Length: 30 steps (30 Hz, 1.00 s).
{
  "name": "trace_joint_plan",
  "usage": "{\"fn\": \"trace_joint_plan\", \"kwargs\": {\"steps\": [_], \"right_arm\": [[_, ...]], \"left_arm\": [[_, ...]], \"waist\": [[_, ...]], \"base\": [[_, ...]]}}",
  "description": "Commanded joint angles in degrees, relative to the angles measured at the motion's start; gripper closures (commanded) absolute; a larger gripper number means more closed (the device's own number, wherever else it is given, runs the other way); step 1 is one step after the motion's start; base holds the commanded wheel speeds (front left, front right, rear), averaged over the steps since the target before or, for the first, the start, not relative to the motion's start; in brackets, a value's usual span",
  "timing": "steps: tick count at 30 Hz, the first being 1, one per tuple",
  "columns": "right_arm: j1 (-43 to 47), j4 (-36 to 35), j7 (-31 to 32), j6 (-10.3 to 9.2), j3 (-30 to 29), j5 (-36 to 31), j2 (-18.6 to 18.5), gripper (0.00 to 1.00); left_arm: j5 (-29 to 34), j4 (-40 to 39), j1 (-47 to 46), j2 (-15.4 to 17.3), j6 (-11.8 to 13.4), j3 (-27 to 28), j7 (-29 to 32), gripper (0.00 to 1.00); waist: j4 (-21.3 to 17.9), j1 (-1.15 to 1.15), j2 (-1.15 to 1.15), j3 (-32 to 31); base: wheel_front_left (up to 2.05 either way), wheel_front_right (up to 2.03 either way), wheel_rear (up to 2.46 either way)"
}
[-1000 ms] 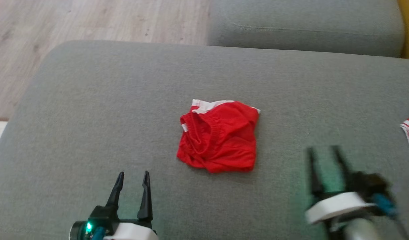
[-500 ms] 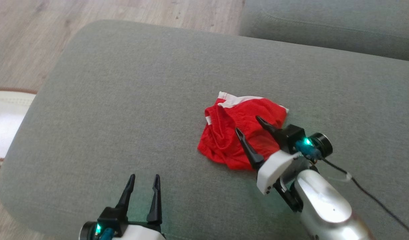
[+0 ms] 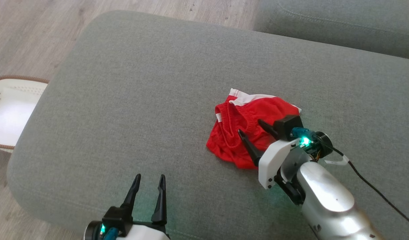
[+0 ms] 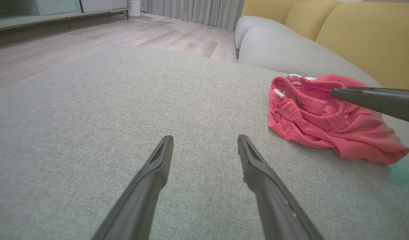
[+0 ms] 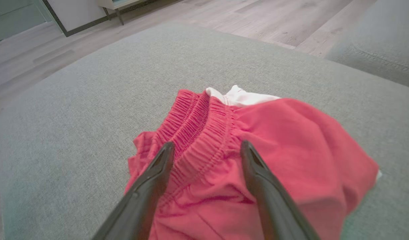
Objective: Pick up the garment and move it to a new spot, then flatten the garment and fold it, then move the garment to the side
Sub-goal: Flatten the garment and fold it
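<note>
The grey sofa cushion (image 3: pixel 141 100) carries the crumpled red garment (image 3: pixel 238 133) just toward 3 o'clock of its middle. The right pincer (image 3: pixel 249 126), jaws wide, straddles the waistband (image 5: pixel 197 133) from 5 o'clock, probably lining up the pick. The left pincer (image 3: pixel 150 176), also wide, rests apart at 7 o'clock.

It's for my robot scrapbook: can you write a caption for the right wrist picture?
Open right pincer poised over the crumpled red shorts on the grey sofa cushion.
</note>
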Motion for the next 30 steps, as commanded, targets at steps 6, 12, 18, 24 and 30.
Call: {"fn": "trace_joint_plan", "kwargs": {"steps": [6,12,18,24,30], "right_arm": [[-0.23,-1.43,0.11,0.01,0.12,0.83,1.08,0.79],[-0.21,-1.84,-2.0,0.01,-0.39,1.48,1.16,1.0],[-1.64,-2.87,-5.46,0.01,-0.1,3.43,1.19,1.0],[-3.24,-0.87,-7.63,0.01,1.04,4.07,1.19,1.0],[-4.98,5.11,-9.55,0.01,2.21,2.79,1.2,0.51]], "left_arm": [[-0.36,-1.73,-2.06,0.21,0.5,1.3,-0.29,0.0],[-0.1,-1.8,-2.06,0.21,0.3,1.26,-0.29,0.0],[-0.01,-1.85,-2.16,0.21,-0.01,0.4,-0.29,0.0],[-0.01,-1.4,-2.25,0.21,-0.41,-0.4,-0.29,0.0],[-0.76,-1.05,-3.0,0.21,-0.58,-2.51,-0.29,0.0]], "waist": [[0.25,0.0,0.0,0.11],[0.7,0.0,0.0,0.27],[2.3,0.0,0.0,0.72],[4.42,0.0,0.0,1.36],[7.38,0.0,0.0,3.42]], "base": [[0.0,0.0,0.0],[0.0,0.0,0.0],[0.0,0.0,0.0],[0.0,0.0,0.0],[0.0,0.0,0.0]]}}
